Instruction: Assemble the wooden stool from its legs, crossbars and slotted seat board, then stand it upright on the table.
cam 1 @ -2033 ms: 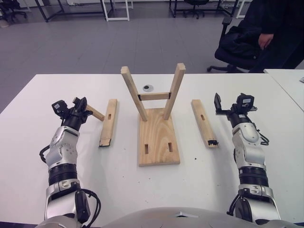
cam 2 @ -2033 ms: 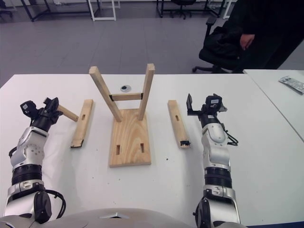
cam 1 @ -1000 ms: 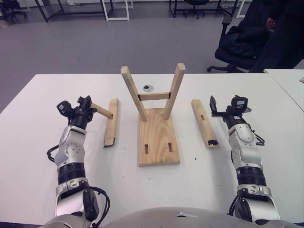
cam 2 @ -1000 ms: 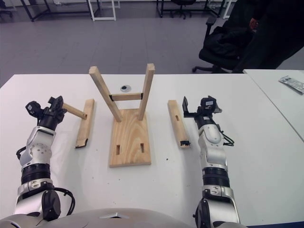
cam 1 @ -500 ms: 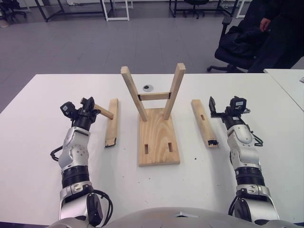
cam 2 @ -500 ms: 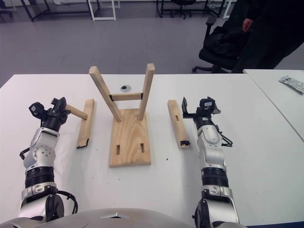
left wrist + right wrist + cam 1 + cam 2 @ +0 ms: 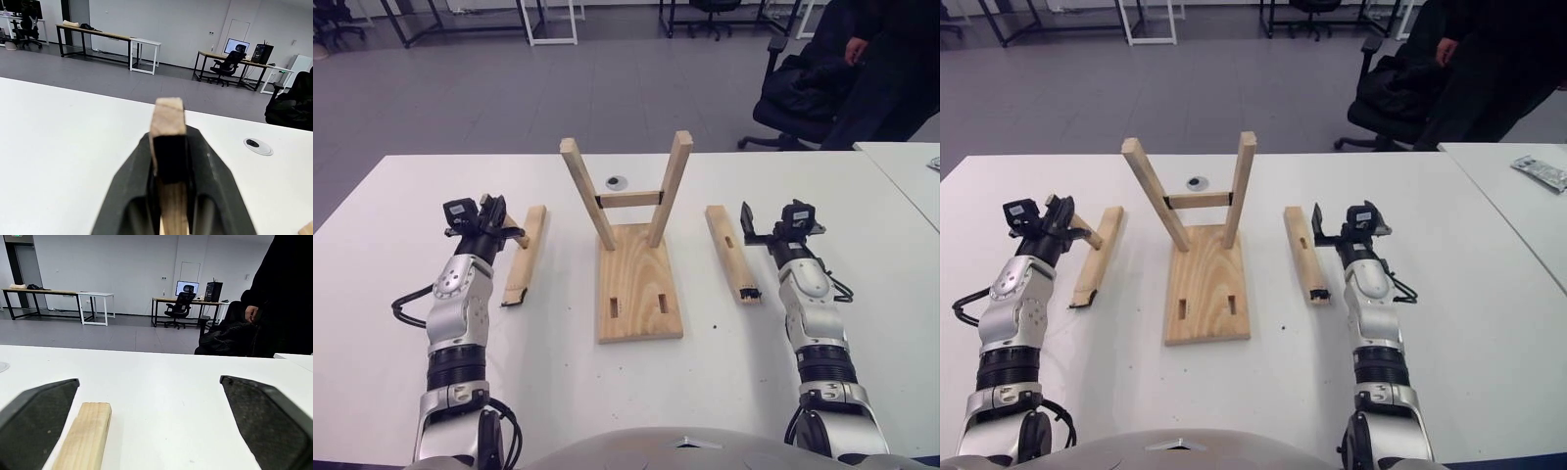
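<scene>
I see the seat board (image 7: 641, 294) lying flat, upright legs (image 7: 588, 193) and a crossbar (image 7: 630, 199) standing at its far end. A left loose leg (image 7: 526, 253) and a right loose leg (image 7: 728, 251) flank it. My left gripper (image 7: 168, 142) clamps a short crossbar (image 7: 168, 115).

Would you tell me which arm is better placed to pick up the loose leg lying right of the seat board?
Right. The right gripper is open at the far end of that leg. The left gripper is shut on a crossbar, on the other side of the seat board.
</scene>
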`<control>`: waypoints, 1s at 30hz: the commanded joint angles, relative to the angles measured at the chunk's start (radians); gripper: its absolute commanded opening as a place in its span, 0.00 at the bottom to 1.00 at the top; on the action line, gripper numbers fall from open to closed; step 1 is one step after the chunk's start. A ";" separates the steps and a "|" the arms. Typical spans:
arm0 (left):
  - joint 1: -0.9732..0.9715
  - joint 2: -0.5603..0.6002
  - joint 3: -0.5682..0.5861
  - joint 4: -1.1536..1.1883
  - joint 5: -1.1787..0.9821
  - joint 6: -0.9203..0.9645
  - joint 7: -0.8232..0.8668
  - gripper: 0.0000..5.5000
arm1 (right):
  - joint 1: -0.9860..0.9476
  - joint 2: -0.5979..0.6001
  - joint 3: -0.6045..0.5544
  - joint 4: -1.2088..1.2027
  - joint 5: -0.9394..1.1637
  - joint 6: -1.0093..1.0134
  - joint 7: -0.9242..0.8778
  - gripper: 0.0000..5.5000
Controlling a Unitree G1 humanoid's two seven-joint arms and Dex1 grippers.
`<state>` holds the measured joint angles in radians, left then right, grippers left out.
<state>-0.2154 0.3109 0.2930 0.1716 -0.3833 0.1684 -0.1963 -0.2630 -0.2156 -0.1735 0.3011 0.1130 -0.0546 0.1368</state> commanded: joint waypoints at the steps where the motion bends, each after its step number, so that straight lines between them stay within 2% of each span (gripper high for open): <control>1: 0.129 0.012 -0.113 0.090 0.104 0.117 -0.028 0.07 | -0.035 -0.019 -0.004 0.028 -0.009 -0.012 0.003 0.98; 11: 0.041 0.022 -0.054 0.044 0.069 0.093 -0.008 0.07 | -0.091 -0.048 0.003 0.057 -0.012 -0.022 0.016 0.98; 12: 0.031 0.023 -0.044 0.020 0.056 0.091 -0.015 0.14 | -0.090 -0.045 0.007 0.060 -0.013 -0.026 0.015 0.98; 18: 0.046 0.065 -0.062 -0.076 0.037 0.167 -0.105 0.31 | -0.089 -0.037 0.006 0.066 -0.010 -0.038 0.003 0.98; 23: 0.125 0.174 -0.110 -0.174 0.115 0.399 -0.092 0.47 | -0.062 -0.026 0.010 0.047 -0.010 -0.036 -0.009 0.98; 25: 0.154 0.182 -0.124 -0.196 0.122 0.466 -0.094 0.51 | -0.046 -0.023 0.011 0.043 -0.010 -0.037 -0.011 0.98; 30: 0.175 0.163 -0.136 -0.237 0.111 0.545 -0.112 0.70 | -0.039 -0.021 0.013 0.041 -0.009 -0.029 -0.008 0.98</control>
<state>-0.0478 0.4734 0.1583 -0.0567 -0.2744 0.6907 -0.3072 -0.3061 -0.2357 -0.1587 0.3477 0.1091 -0.0917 0.1294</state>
